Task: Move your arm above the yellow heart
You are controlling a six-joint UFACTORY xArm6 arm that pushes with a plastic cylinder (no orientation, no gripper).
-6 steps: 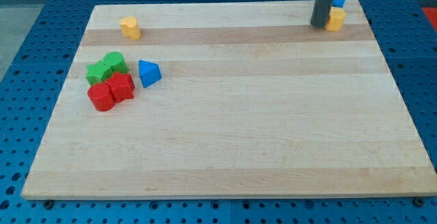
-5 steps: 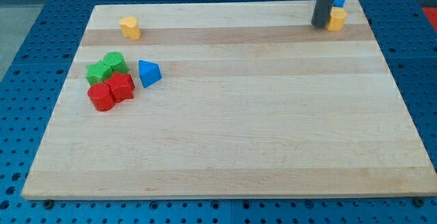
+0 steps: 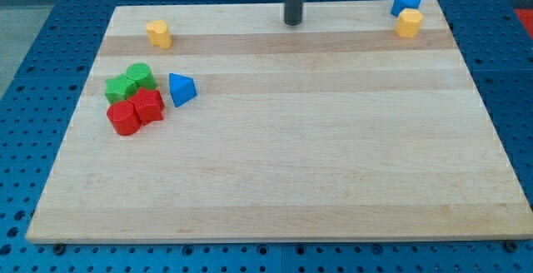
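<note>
1. My tip (image 3: 292, 22) rests near the top edge of the wooden tabletop (image 3: 283, 165), a little right of the middle of that edge.
2. The tool here is only a straight dark rod with no jaws; it cannot open or close, and it has hold of nothing.
3. The yellow heart (image 3: 158, 33) sits near the tabletop's top left corner, well apart from my tip and to the view's left of it, at roughly the same height in the view.
4. Bare wood lies between my tip and the yellow heart; my tip touches no block.
5. Near the top right corner a blue block (image 3: 405, 2) and a second yellow block (image 3: 408, 22) sit together, the yellow one just below the blue one and touching it or very nearly so. Their exact shapes are hard to make out.
6. Both of these lie well to the view's right of my tip.
7. At the left side of the tabletop is a tight cluster: two green blocks (image 3: 129, 82) above two red blocks (image 3: 135, 111), all pressed close together.
8. A blue triangular block (image 3: 181, 89) stands just to the right of that cluster, near the upper red and green blocks.
9. The tabletop lies on a blue perforated surface (image 3: 33, 73) that shows on all sides.
</note>
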